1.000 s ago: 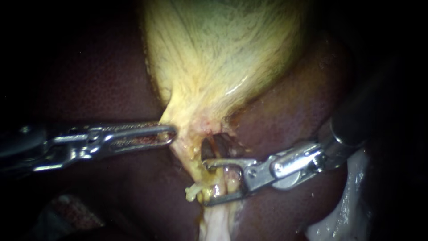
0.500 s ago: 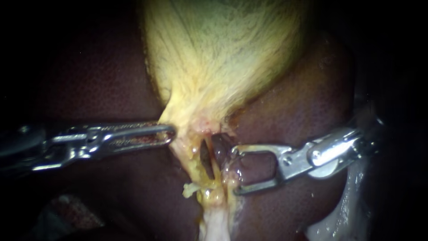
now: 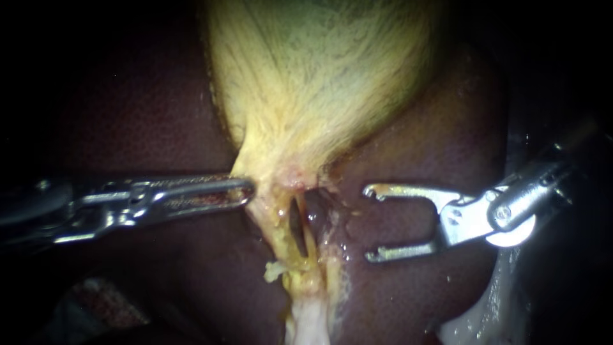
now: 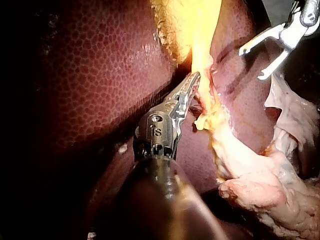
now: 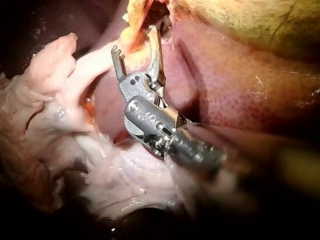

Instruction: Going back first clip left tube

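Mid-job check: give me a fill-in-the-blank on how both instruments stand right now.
1. The right instrument has its jaws ___, with nothing gripped.
2. Its jaws sit over the dark red ___, clear of the tubes.
3. The left instrument has its jaws shut on the yellow neck of the ___.
Missing words: open; liver; gallbladder.
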Available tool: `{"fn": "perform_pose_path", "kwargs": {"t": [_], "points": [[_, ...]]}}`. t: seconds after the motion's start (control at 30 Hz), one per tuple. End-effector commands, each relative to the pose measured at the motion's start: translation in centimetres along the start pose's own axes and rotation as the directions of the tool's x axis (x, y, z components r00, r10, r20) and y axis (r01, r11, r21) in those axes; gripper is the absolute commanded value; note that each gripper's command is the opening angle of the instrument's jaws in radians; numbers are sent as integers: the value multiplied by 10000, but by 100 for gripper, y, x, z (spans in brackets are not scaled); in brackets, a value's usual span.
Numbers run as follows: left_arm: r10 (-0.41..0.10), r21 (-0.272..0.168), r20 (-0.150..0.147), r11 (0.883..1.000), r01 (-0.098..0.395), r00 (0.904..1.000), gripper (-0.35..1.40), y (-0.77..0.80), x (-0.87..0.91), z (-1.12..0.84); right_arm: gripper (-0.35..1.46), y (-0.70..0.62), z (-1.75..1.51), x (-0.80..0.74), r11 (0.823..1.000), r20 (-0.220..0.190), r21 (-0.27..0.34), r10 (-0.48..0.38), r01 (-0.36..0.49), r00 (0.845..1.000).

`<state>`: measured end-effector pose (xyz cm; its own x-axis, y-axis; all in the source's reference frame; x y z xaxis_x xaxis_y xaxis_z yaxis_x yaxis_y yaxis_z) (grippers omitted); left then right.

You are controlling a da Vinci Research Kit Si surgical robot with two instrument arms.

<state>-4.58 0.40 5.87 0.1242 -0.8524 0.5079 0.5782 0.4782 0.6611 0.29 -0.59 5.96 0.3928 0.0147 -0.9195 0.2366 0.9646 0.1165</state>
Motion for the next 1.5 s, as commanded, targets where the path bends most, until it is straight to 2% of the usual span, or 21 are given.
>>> {"fn": "perform_pose_path", "kwargs": {"t": [0.03,0.3,0.6,0.83,1.5], "points": [[-27,-19,-3,10000,27,10000,-13,3,-1,5,60,-1,-1,1,10000,0,5,-59,59,10000],[-20,9,-1,10000,20,10000,-13,24,1,35,60,-1,0,2,9996,6,7,-300,300,9996],[95,258,-20,9996,-94,10000,-13,12,21,53,60,0,0,0,9994,11,2,-354,354,9994],[142,292,-83,9995,-139,9999,-13,4,27,57,60,1,-2,1,9992,8,7,-399,399,9992],[104,279,-140,9996,-100,9998,-11,7,29,60,60,4,-8,1,9988,0,24,-490,490,9988]]}}
